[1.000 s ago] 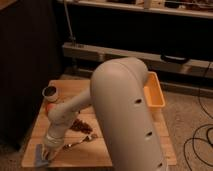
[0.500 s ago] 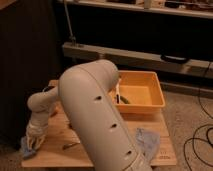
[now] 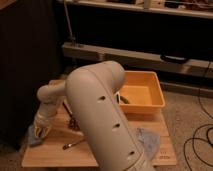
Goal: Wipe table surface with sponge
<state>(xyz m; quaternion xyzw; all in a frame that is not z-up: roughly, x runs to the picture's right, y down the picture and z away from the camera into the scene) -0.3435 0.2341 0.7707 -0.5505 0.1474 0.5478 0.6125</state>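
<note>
The table surface (image 3: pixel 55 155) is a low top of light tan wooden planks. The sponge (image 3: pixel 33 137), a small blue-grey pad, lies at the table's left edge. My gripper (image 3: pixel 41 128) is at the end of the white forearm, pointing down, right over the sponge's far side and touching or nearly touching it. My big white upper arm (image 3: pixel 100 115) fills the middle of the view and hides the centre of the table.
An orange tray (image 3: pixel 144 94) stands at the table's back right with a dark item inside. A thin utensil (image 3: pixel 73 145) lies on the planks near the front. A dark crumb pile (image 3: pixel 73 123) shows beside the arm. A blue-grey cloth (image 3: pixel 150 141) lies at the front right. Cables lie on the floor to the right.
The gripper and sponge slid left along the table's front to its left edge, then a little towards the back. The upper arm swung left, uncovering the orange tray.
</note>
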